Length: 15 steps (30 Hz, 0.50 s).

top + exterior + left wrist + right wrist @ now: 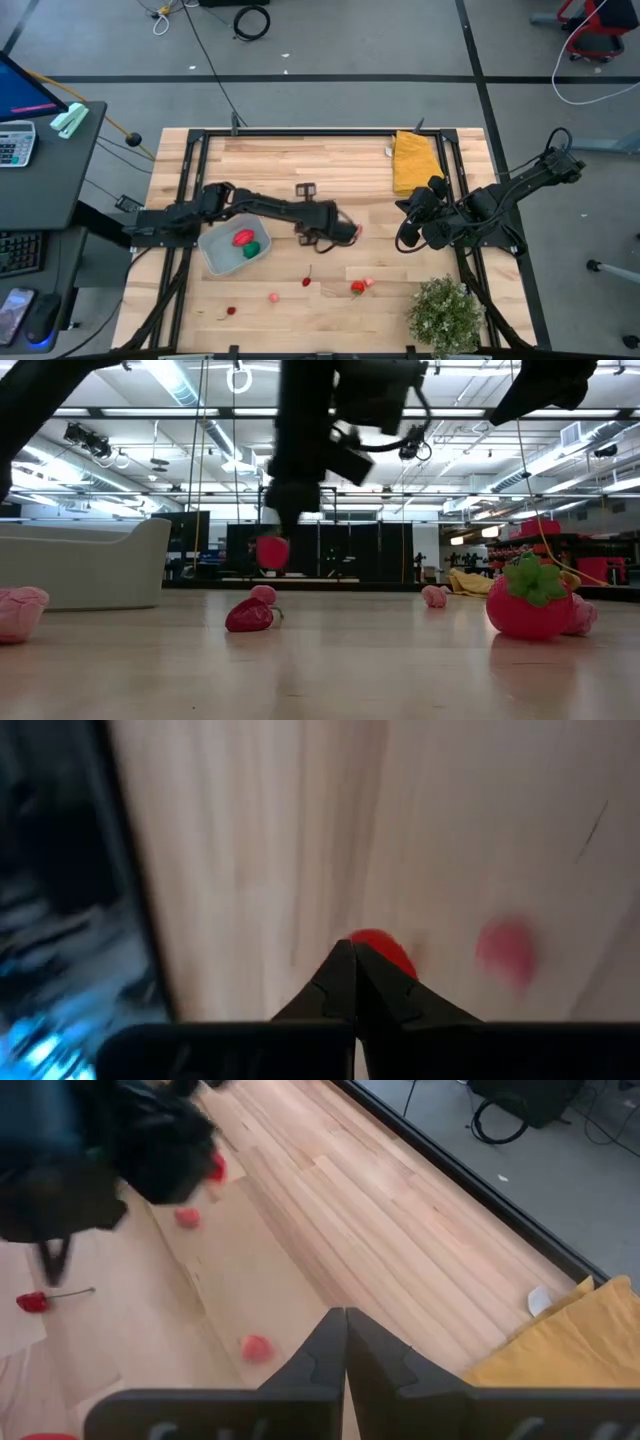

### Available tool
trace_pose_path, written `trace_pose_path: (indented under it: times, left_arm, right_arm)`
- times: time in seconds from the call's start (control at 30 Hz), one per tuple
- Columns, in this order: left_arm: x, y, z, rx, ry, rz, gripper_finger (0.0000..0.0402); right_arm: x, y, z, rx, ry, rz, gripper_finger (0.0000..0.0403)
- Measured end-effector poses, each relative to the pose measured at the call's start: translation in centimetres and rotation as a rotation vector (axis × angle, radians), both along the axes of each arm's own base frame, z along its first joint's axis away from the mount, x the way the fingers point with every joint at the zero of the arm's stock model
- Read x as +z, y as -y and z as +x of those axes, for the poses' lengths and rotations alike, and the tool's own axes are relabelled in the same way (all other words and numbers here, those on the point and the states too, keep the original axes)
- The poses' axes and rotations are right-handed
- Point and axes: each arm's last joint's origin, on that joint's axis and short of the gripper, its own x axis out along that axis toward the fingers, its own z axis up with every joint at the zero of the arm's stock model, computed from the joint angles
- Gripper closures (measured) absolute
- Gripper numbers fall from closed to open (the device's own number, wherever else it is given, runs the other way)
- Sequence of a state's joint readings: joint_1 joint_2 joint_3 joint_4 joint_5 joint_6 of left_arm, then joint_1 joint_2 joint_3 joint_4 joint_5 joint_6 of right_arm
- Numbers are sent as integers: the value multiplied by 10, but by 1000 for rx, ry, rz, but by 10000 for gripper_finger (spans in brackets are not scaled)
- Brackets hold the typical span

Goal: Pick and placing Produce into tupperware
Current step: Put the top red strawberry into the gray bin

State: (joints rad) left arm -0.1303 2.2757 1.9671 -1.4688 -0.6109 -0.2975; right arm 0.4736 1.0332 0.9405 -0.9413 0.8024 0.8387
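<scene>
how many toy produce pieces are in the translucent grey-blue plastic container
2: a red toy piece mid-container and a green toy piece beside it, in the translucent grey-blue plastic container. The dark left arm covers one edge, so more may be hidden.

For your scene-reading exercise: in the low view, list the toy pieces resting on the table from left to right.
Pink piece at the left edge → dark red piece with stem → small pink piece → another small pink piece → big red strawberry with green top → pink piece beside it.

Two arms [270, 207], one tupperware [215, 250], one yellow cloth [413, 160], one plant [445, 313].
</scene>
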Motion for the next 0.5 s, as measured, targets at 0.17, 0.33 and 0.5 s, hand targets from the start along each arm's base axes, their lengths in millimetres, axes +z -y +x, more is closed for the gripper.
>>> trace_pose_path:
  times: [0.17,0.33,0.5]
  left_arm:
    - [3,32,-19,42,-7,50,399]
    - [18,63,-29,30,85,55,400]
    - [37,83,-42,55,196,41,400]
  right_arm:
    - [0,0,0,0,1,0,385]
    - [0,0,0,-2,8,5,385]
    - [1,0,1,-5,15,11,385]
